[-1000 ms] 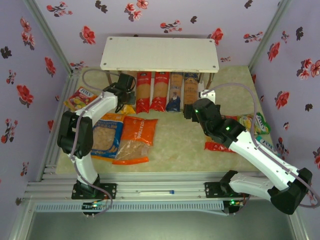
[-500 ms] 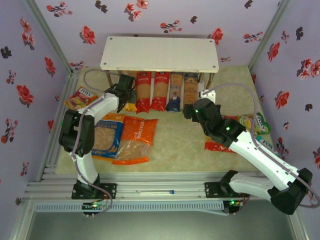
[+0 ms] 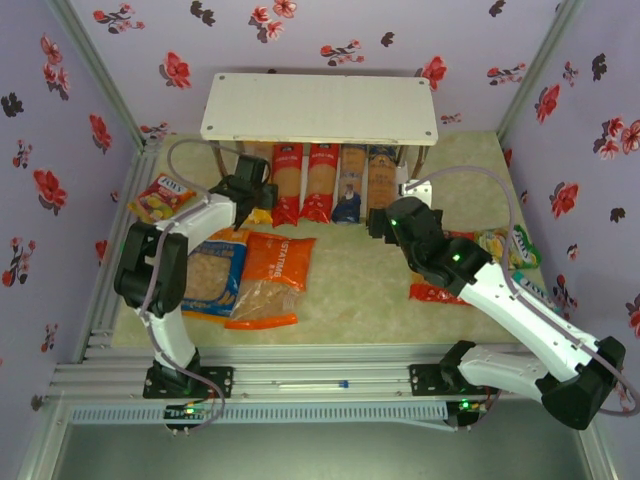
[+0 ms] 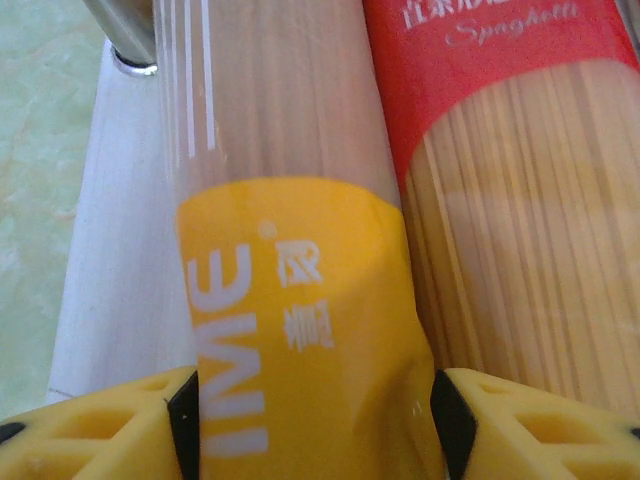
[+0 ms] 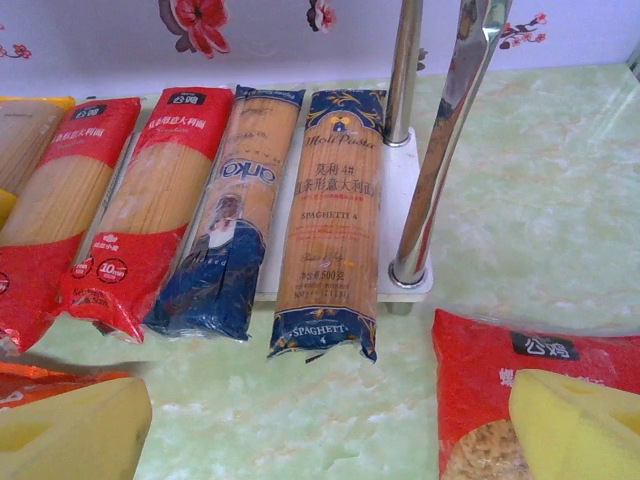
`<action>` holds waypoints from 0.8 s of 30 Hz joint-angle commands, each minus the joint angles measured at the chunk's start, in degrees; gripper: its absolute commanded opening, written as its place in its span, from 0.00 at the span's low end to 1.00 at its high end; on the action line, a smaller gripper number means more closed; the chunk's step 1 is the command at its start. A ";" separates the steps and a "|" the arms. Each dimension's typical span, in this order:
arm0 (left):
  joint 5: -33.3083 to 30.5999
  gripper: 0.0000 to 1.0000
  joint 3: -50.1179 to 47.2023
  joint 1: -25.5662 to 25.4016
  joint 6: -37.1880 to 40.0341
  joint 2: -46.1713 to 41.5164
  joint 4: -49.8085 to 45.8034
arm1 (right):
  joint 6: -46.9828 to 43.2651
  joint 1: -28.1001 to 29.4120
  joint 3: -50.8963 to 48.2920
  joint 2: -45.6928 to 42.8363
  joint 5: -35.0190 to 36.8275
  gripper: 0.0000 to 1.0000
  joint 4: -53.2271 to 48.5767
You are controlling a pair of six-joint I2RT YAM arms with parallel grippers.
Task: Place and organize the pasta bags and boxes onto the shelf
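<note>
The white shelf [image 3: 320, 108] stands at the back. Its lower board [image 5: 405, 200] holds two red pasta boxes [image 3: 287, 185] [image 3: 320, 185], a dark blue one and a tan one with blue ends. At the left end of that row, my left gripper [image 3: 252, 190] [image 4: 310, 425] is opening around the yellow pasta box [image 4: 300, 330], next to a red box [image 4: 510, 200]. My right gripper [image 3: 385, 222] [image 5: 320, 430] hangs open in front of the tan box [image 5: 335, 220]. The blue-orange bag [image 3: 215, 270] and the orange bag [image 3: 272, 280] lie front left. The red bag [image 5: 500, 390] lies partly under the right arm.
Small snack packets lie at the far left [image 3: 160, 197] and the far right [image 3: 505, 245]. Shiny shelf posts [image 5: 440, 150] [image 4: 135, 35] stand at the corners. Bare green mat [image 3: 360, 280] stretches between the bags and the right arm.
My left gripper has opened wider around the yellow box. The right arm has not moved.
</note>
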 commanded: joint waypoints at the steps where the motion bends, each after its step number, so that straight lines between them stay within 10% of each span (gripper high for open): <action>1: 0.25 0.63 -3.23 -1.81 3.59 -5.89 6.09 | -0.84 0.01 -0.84 -1.51 2.03 0.94 -1.28; 13: -4.42 0.61 -13.54 -9.07 1.82 -25.67 5.13 | 0.14 -0.62 -0.47 0.40 -3.34 0.93 -2.74; 24: -3.42 0.60 -21.91 -28.61 -15.26 -32.44 -2.64 | 8.49 -3.20 -4.12 0.94 2.24 0.95 -16.38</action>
